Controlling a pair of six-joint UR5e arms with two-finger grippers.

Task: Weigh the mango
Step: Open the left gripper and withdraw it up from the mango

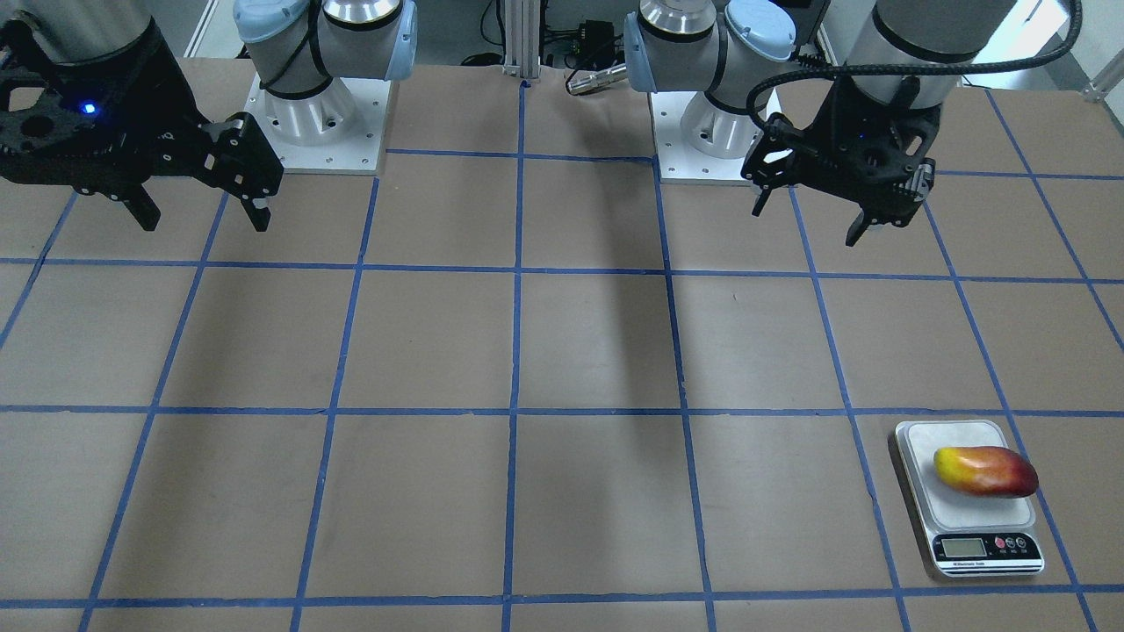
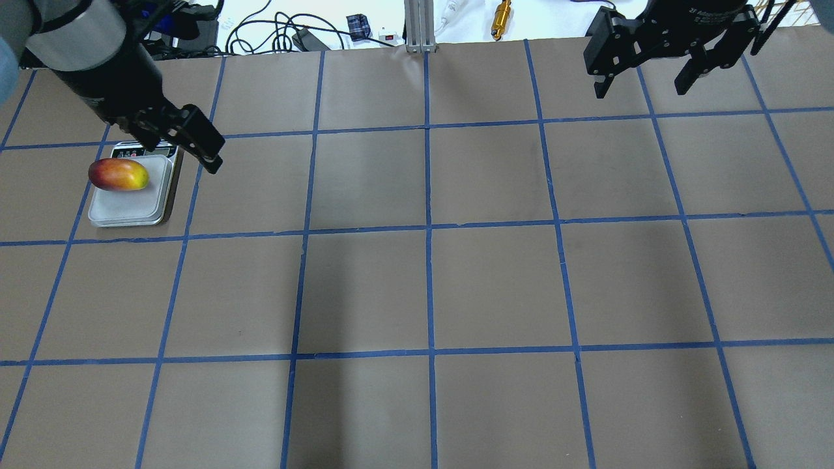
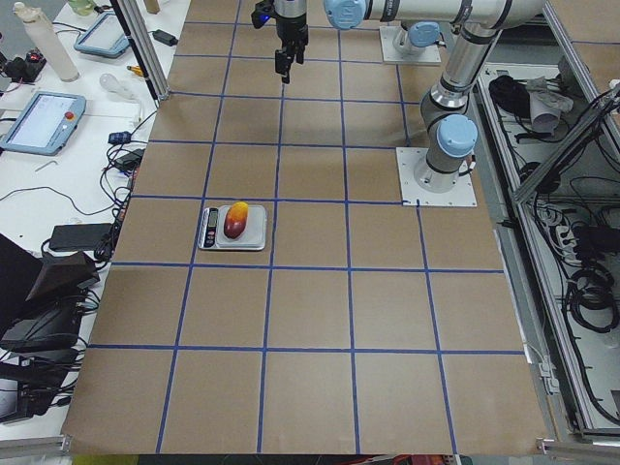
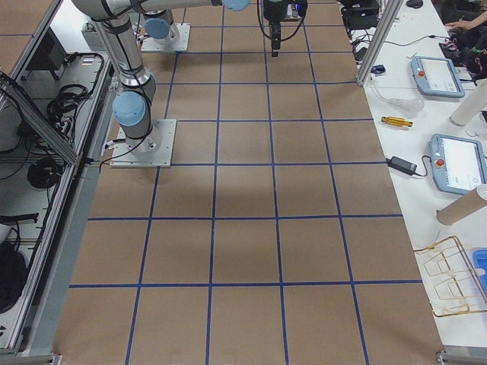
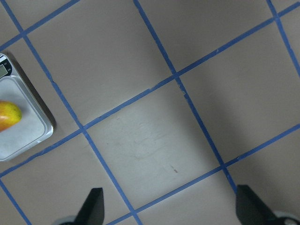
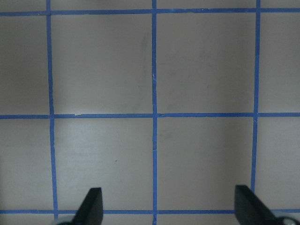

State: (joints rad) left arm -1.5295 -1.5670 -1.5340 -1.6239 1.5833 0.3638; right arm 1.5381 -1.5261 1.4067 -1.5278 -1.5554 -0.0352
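Observation:
The mango (image 1: 985, 471), yellow at one end and orange-red at the other, lies on the white platform of a small digital scale (image 1: 931, 505). It also shows in the overhead view (image 2: 118, 174) and at the left edge of the left wrist view (image 5: 7, 116). My left gripper (image 1: 806, 224) hangs open and empty well above the table, apart from the scale (image 2: 130, 212). My right gripper (image 1: 205, 224) is open and empty on the other side of the table, also shown in the overhead view (image 2: 640, 92).
The table is brown paper with a blue tape grid (image 2: 428, 228). Both arm bases (image 1: 312, 114) stand at the robot's edge. Cables and small tools (image 2: 502, 12) lie beyond the far edge. The scale's display (image 1: 961, 549) faces the operators' side.

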